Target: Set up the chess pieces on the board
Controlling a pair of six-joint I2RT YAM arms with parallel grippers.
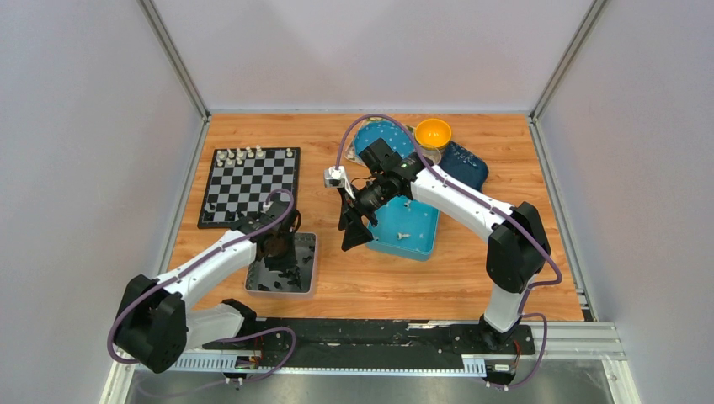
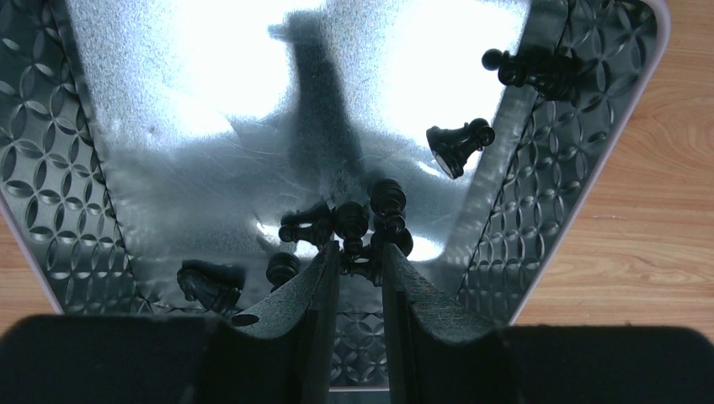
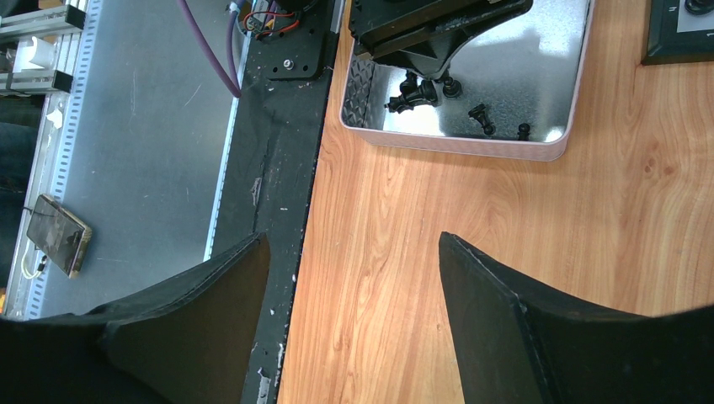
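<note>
Left gripper (image 2: 360, 259): I am seeing it reaching down into the silver tray (image 2: 50, 168) with its jaws narrow. The tips are sitting either side of one small black piece. I cannot tell whether the pads are pinching it or only flanking it.
Right gripper (image 3: 354, 252): it is standing wide and holding nothing, hanging over the bare wood of the table (image 1: 379, 278) between the two trays.
Black pieces (image 2: 354, 223): they are lying loose in the silver tray, just on the near side of the board. Several are bunching together and touching at my fingertips, and others are lying on their sides, well apart.
White pieces (image 1: 253, 154): a row is standing along the far edge of the board, and a few more are lying in the blue tray (image 1: 425, 240).
Board (image 1: 250, 187): it is lying flat at the far left of the table, with most squares bare.
Handling: I am judging these pieces light, hard and smooth, not fragile. Being round, they are likely to roll, and likely to skate on the shiny tray floor.
Where to hold: I am aiming for the narrow waist, above the base and below the head, with the pads square across it.
Risk: I am expecting the touching neighbours to tip, or to ride up with the one I want.
</note>
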